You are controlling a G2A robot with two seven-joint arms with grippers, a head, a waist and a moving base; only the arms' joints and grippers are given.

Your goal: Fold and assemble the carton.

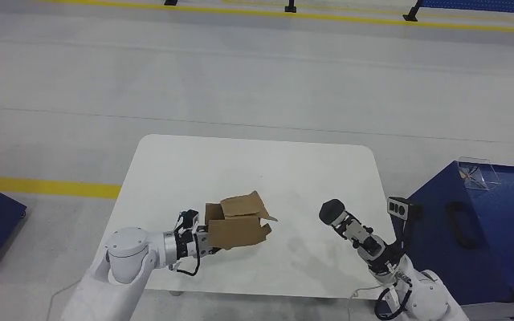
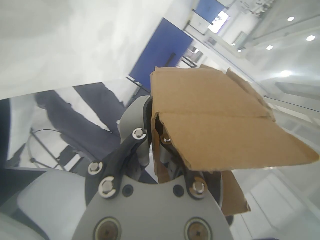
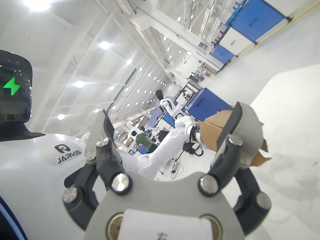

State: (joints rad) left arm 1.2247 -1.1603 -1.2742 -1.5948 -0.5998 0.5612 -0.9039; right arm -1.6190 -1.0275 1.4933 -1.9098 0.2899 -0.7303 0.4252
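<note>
You have one carton (image 1: 235,225), flaps open, near the bench (image 1: 241,160) front edge, left of centre. The left end effector (image 1: 201,239) clamps its wall. The right end effector (image 1: 331,212) stands wide near the front-right corner.

Fingers (image 2: 134,117) pinch carton (image 2: 212,126) wall; flap overhangs.

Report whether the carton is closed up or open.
Open: the carton has flaps splayed up and outward, none folded shut, while the left gripper grips one wall.
</note>
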